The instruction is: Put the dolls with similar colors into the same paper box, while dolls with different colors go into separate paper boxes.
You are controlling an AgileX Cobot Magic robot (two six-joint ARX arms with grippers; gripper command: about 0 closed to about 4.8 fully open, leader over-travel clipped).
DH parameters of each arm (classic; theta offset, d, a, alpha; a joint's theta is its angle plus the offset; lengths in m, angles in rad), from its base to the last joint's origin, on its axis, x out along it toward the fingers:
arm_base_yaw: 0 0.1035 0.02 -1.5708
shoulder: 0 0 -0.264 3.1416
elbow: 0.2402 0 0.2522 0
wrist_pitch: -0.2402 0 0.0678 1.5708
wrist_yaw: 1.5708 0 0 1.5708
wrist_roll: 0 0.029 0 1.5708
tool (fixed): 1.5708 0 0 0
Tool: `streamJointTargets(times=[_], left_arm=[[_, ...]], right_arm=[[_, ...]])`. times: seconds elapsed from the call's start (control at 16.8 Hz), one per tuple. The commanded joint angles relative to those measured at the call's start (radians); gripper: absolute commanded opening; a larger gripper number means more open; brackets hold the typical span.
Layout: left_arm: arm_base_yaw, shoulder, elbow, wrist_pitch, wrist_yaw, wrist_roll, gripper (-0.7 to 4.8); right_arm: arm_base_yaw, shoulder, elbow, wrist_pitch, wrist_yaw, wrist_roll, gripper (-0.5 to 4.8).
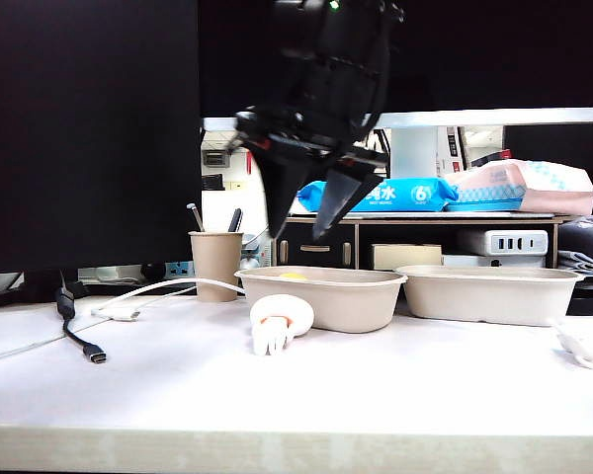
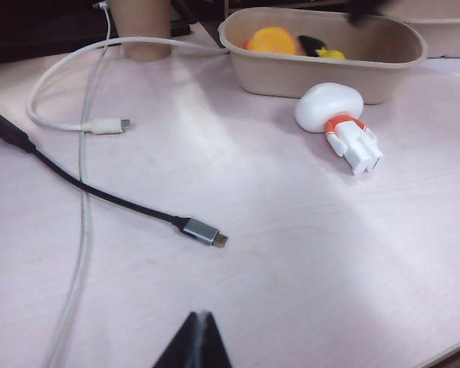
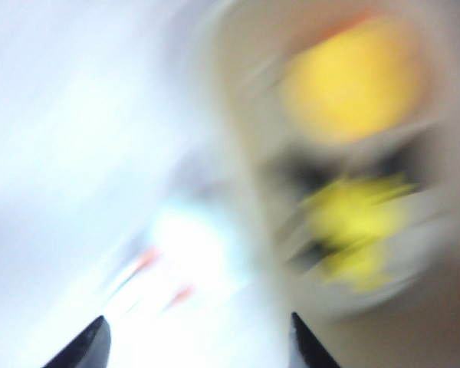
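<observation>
Above the near pulp-paper tray, the right gripper [image 1: 311, 212] hangs in the air with its two dark fingers [image 1: 344, 197] spread apart and nothing between them; in its own wrist view only the two fingertips [image 3: 88, 346] show at the frame's edge, wide apart, over a heavily smeared picture. That blurred view still gives an orange-yellow blob, the yellow rubber duck [image 3: 351, 79], and a yellow and black blob beside it, the yellow black-eared figure [image 3: 354, 222], both inside the beige oblong tray [image 3: 245, 115], with a white shape with orange marks outside its wall. The left wrist view shows this sharply: the duck [image 2: 271, 40] and the black-eared figure [image 2: 322, 50] lie together in the tray [image 2: 322, 77], and the white round-headed figure with orange collar [image 2: 339, 123] lies on its side on the pale table [image 2: 291, 253], its head just beside the tray's wall. The left gripper [image 2: 195, 345] appears only as a dark wedge of fingertips pressed together, low over the table. From the exterior view the white figure [image 1: 280, 321] lies before the tray [image 1: 321, 296], a sliver of yellow shows over the rim, and a second alike tray [image 1: 489, 291] stands to the right, its inside hidden. A beige paper cup [image 1: 215, 265], a white cable [image 2: 80, 115] and a black cable [image 2: 100, 192] lie on the left.
</observation>
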Motion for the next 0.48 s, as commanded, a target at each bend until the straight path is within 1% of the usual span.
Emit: streamJointTargets(times=[0.06,0.18,0.3,0.48], left_arm=[[0.002,0.0,0.001,0.009,0.003,-0.002,-0.05],[0.002,0.0,0.001,0.009,0.004,-0.002,-0.05],[0.003,-0.003,0.001,0.008,0.003,-0.002,-0.05],[0.003,-0.042,0.001,0.008,0.003,-0.002,-0.05]], right_arm=[[0.083,-0.006,0.0,-0.096,-0.023,-0.009,2.98],[0.114,-0.005,0.0,-0.098,0.01,-0.008,3.06],[0.137,-0.002,-0.001,-0.084,0.098,0.019,3.07],[0.137,-0.002,-0.001,-0.068,0.1,0.031,3.07]])
